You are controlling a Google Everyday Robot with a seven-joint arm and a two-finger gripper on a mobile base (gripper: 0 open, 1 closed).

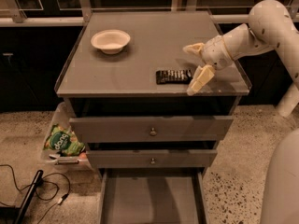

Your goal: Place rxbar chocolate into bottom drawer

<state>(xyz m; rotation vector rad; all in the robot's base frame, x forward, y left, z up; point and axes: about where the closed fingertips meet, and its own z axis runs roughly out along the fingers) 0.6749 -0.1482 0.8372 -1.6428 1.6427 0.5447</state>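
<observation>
The grey cabinet [140, 62] stands with its bottom drawer [150, 199] pulled out, floor bare. The gripper [189, 69] hovers near the top's front right corner, fingers spread apart and gripping nothing. A white bowl [110, 41] sits toward the back left corner, and the rxbar chocolate [173, 76] lies flat near the front edge, its right end just beside the gripper's near finger.

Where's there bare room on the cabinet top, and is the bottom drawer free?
Bare: the top's front left, below the bowl and left of the bar; also the bottom drawer's floor. Crowded: front right, where the open claw sits at the bar's right end.
</observation>
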